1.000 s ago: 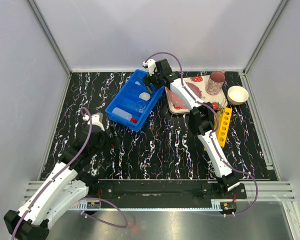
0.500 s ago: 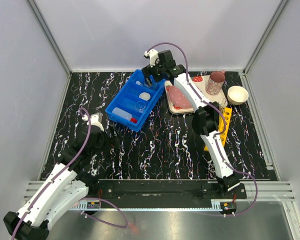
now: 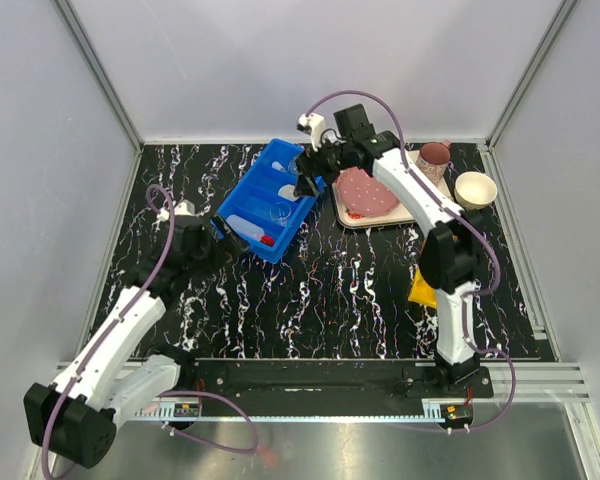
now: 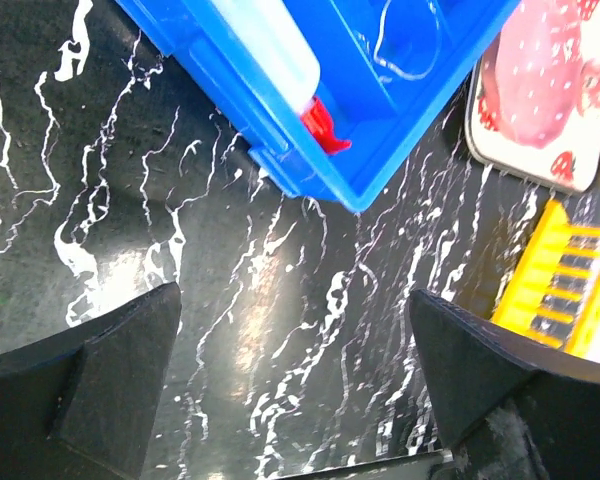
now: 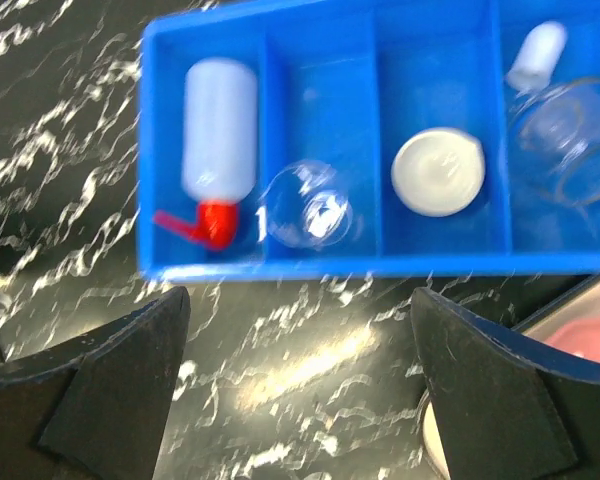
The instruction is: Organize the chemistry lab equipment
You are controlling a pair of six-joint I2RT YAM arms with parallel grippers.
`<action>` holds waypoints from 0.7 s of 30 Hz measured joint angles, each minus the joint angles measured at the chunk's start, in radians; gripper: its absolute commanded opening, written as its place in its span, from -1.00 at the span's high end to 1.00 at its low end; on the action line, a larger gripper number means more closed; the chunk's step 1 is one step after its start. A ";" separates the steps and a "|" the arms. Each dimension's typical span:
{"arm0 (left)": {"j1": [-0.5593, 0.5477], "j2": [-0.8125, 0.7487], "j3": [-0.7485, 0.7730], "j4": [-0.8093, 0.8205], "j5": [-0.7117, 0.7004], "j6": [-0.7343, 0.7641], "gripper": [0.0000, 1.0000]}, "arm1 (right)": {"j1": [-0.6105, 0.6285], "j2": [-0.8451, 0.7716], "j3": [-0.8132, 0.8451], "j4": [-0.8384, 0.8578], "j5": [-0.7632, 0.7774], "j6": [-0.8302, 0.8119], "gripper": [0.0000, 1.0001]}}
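A blue divided bin (image 3: 242,208) holds the lab ware. In the right wrist view its compartments hold the white squeeze bottle (image 5: 218,120) with a red nozzle, a small clear beaker (image 5: 310,205), a tiny white round dish (image 5: 439,172) and a larger clear beaker (image 5: 572,140). My right gripper (image 5: 300,390) is open and empty, above the table beside the bin's long side (image 3: 305,185). My left gripper (image 4: 295,390) is open and empty, well above the table just short of the bin's near corner (image 4: 352,200). The yellow rack (image 4: 570,290) lies right of it. No thin tubes show.
A strawberry-print tray (image 3: 365,195) lies right of the bin, with a pink mug (image 3: 432,162) at its far corner and a cream bowl (image 3: 475,188) beside it. The right arm crosses over the tray and hides most of the yellow rack (image 3: 423,288) from above.
My right gripper has drawn back from the bin's far end and swung to its right side. My left arm has reached forward toward the bin's near corner.
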 measured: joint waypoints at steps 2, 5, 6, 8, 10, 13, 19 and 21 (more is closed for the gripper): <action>0.030 0.053 0.034 0.008 0.018 -0.038 -0.93 | 0.000 -0.111 -0.121 -0.015 -0.024 -0.031 -0.96; 0.066 0.135 0.089 0.007 0.034 -0.090 -0.86 | 0.000 -0.304 -0.315 -0.021 -0.039 -0.087 -0.99; 0.074 0.159 0.103 0.009 0.034 -0.101 -0.86 | 0.000 -0.359 -0.367 -0.021 -0.038 -0.103 -1.00; 0.097 0.212 0.131 0.012 0.040 -0.125 -0.83 | 0.000 -0.492 -0.492 -0.016 -0.038 -0.137 -0.99; 0.113 0.263 0.153 0.014 0.043 -0.140 -0.75 | -0.001 -0.605 -0.598 -0.014 -0.037 -0.167 -1.00; 0.132 0.353 0.188 0.010 0.053 -0.157 -0.69 | -0.007 -0.726 -0.719 -0.010 -0.037 -0.201 -0.99; 0.137 0.541 0.263 0.006 0.070 -0.154 -0.61 | -0.078 -0.801 -0.856 0.002 -0.058 -0.211 -0.99; 0.137 0.583 0.275 0.002 0.070 -0.139 -0.58 | -0.102 -0.812 -0.892 0.011 -0.071 -0.209 -1.00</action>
